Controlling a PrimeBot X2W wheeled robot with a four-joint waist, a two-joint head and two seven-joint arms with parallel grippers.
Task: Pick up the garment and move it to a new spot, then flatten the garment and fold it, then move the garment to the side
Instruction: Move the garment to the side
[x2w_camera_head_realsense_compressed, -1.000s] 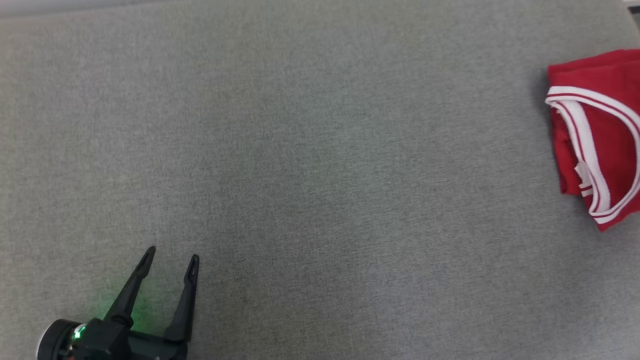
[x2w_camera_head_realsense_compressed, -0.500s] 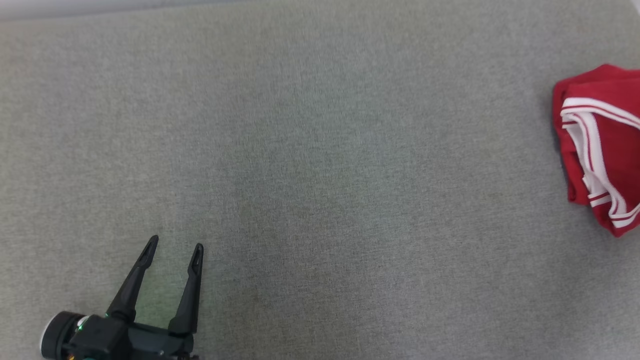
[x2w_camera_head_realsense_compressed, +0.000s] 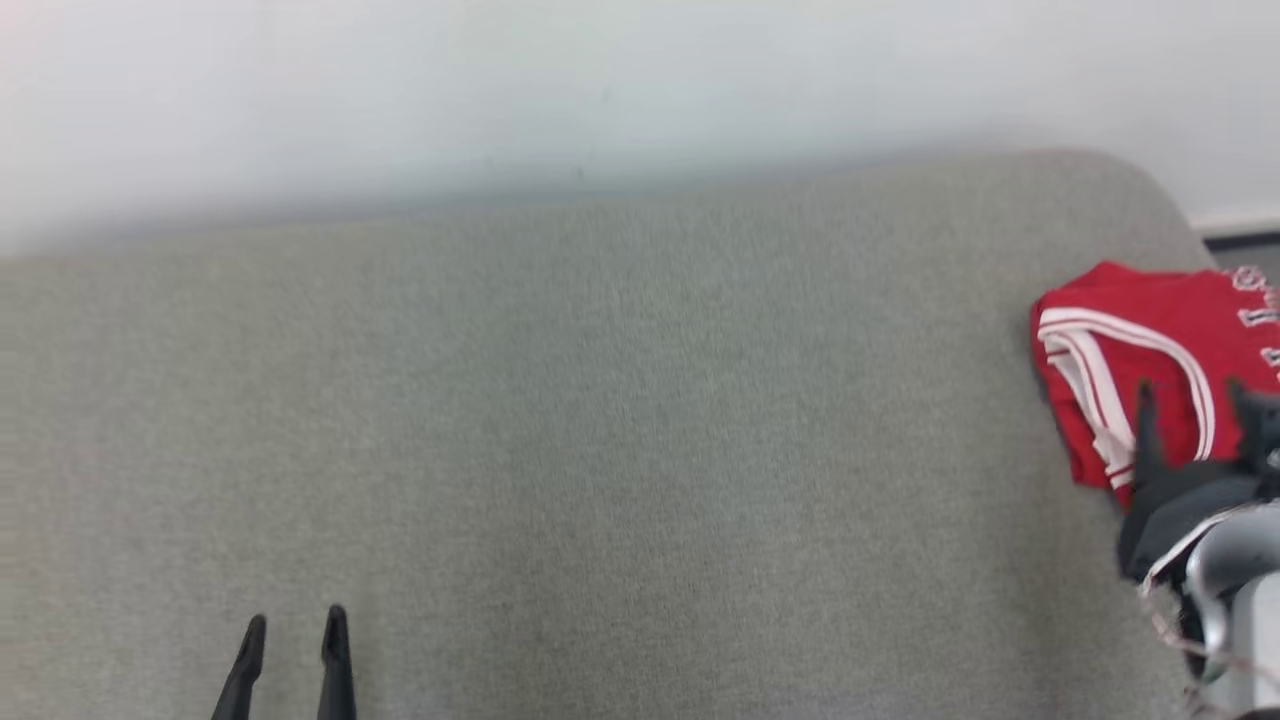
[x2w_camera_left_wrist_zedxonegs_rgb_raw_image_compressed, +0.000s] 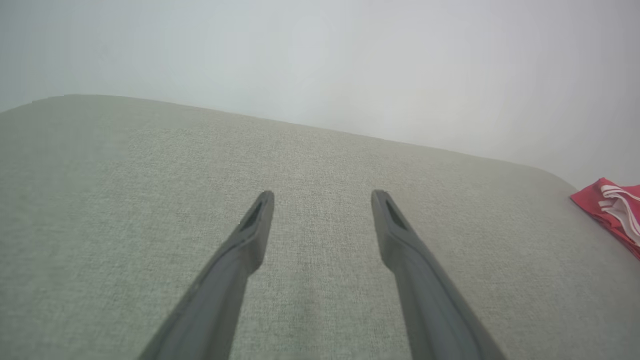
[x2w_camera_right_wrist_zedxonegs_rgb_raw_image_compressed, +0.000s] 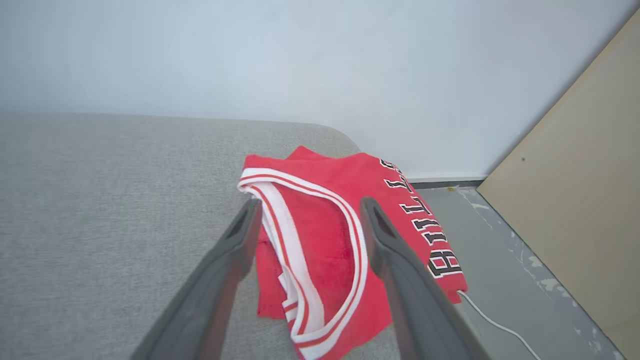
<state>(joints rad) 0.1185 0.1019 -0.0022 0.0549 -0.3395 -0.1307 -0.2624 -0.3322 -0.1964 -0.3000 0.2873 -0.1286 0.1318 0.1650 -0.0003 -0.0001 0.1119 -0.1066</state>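
Observation:
The garment (x2w_camera_right_wrist_zedxonegs_rgb_raw_image_compressed: 325, 240) is a folded red jersey with white trim and black-and-white lettering. It lies at the right end of the grey padded surface (x2w_camera_head_realsense_compressed: 600, 420), its lettered side hanging over the edge. My right gripper (x2w_camera_right_wrist_zedxonegs_rgb_raw_image_compressed: 310, 204) is open well above the surface and short of the jersey, pointing toward it, with nothing between its fingers. In the head view the right gripper (x2w_camera_head_realsense_compressed: 1195, 415) sits in front of the garment (x2w_camera_head_realsense_compressed: 1110, 340). My left gripper (x2w_camera_head_realsense_compressed: 293, 630) is open and empty far to the left, near the front edge. In its own view the left gripper (x2w_camera_left_wrist_zedxonegs_rgb_raw_image_compressed: 322, 197) points along the surface, with the garment (x2w_camera_left_wrist_zedxonegs_rgb_raw_image_compressed: 612, 207) at the far right.
A pale wall (x2w_camera_head_realsense_compressed: 600, 90) rises behind the surface. Past the surface's rounded right end are a grey floor (x2w_camera_right_wrist_zedxonegs_rgb_raw_image_compressed: 500, 280), a white cable (x2w_camera_right_wrist_zedxonegs_rgb_raw_image_compressed: 495, 322) and a leaning beige board (x2w_camera_right_wrist_zedxonegs_rgb_raw_image_compressed: 575, 190). The grey surface stretches bare between the two grippers.
The head camera has tilted up, bringing the wall and my right gripper into the picture. The garment's collar has slackened. My left gripper stays open.

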